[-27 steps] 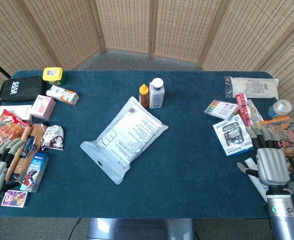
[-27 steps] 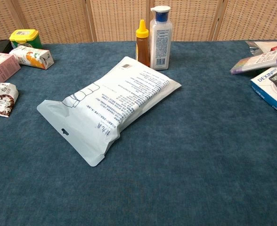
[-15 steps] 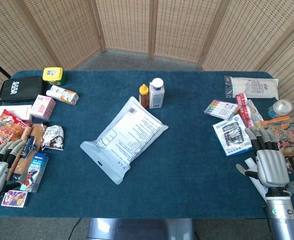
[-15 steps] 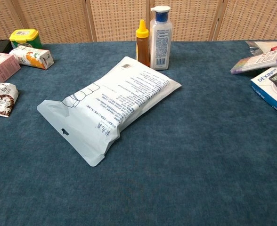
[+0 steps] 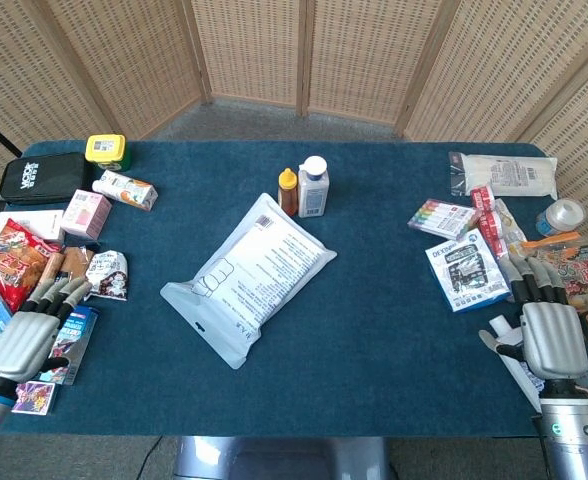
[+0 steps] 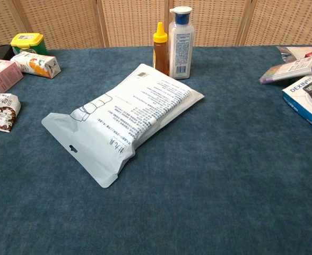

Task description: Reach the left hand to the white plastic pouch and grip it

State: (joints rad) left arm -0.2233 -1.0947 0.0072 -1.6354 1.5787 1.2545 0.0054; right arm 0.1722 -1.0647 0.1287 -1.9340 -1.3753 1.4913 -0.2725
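Our left hand moved inward from bench edge, fingers apart, empty; white plastic pouch well apart at 2 o'clock. Reach barely begun. Right hand open, idle.

honey bottle upright | white bottle touching beside | juice carton lying

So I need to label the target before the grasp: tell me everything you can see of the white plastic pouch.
The white plastic pouch is a flat, glossy bag, slightly puffed by its contents, printed with dark text lines and a small barcode at its far end. Its near end is a sealed flap with a hang slot. It lies diagonally mid-table on the blue cloth, far end just short of the two bottles. No hand touches it; the left hand is well off to its left.
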